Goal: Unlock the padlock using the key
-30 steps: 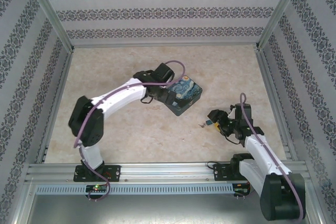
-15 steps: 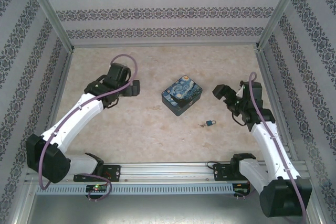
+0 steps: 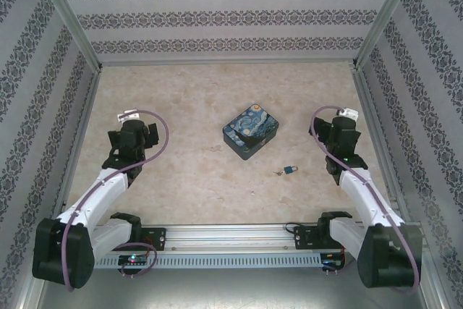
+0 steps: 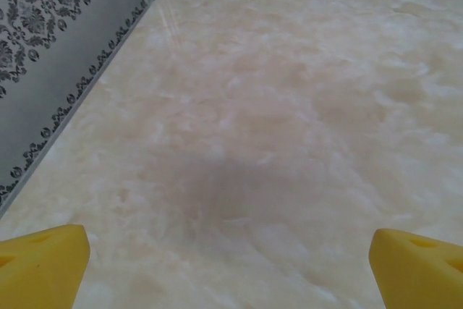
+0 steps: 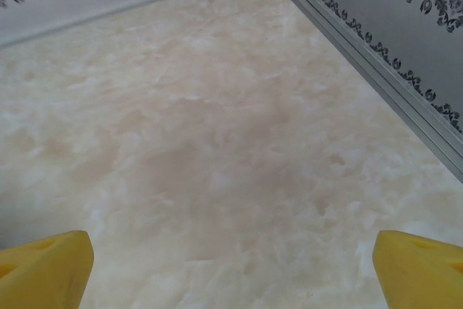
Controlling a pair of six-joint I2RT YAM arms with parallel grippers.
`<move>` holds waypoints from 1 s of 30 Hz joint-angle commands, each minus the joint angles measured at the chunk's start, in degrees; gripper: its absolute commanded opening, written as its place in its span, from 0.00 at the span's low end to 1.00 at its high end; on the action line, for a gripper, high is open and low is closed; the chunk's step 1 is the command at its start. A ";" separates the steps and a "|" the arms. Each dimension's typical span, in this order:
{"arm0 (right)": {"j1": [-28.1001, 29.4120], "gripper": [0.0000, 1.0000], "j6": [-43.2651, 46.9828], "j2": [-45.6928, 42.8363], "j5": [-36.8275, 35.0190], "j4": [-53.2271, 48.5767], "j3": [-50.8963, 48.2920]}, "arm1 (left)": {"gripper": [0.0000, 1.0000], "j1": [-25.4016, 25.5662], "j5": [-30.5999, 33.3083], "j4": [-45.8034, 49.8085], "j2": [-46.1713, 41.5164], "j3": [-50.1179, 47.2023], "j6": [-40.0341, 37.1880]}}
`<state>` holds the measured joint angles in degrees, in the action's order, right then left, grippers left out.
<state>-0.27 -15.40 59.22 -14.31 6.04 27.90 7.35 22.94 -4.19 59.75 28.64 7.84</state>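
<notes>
**First:** What has changed for us?

**Second:** Both our arms have drawn back. A second ago our left gripper (image 4: 231, 269) was at the blue-and-yellow painted box (image 3: 251, 132), and our right gripper (image 5: 231, 269) was beside the lock. Now each hangs over bare marbled beige table (image 3: 188, 179), yellow fingers (image 4: 43, 265) spread wide, holding nothing. We judge the lock is unattended.

**First:** And the lock?

**Second:** The tiny blue padlock (image 3: 291, 170) with a silvery shackle lies right of centre, between box and right arm. The slim key (image 3: 278, 173) sits at its left end. Whether it is inserted is too small to tell.
</notes>
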 commanded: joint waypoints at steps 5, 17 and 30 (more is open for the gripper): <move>-0.17 0.98 5.85 8.63 -1.52 29.57 -7.35 | 1.00 -2.54 -7.16 -30.67 10.86 -6.25 -4.83; -0.07 0.98 12.57 28.54 14.44 47.70 -6.10 | 1.00 -6.61 -17.42 -46.24 30.47 -5.70 -6.22; 0.95 0.98 13.77 27.60 13.31 44.40 -5.21 | 0.99 -6.74 -17.75 -43.99 29.90 -5.18 -5.96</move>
<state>1.58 -2.09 87.31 -3.49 50.02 21.65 1.37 5.98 -45.76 89.89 22.52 2.31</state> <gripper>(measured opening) 0.982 0.994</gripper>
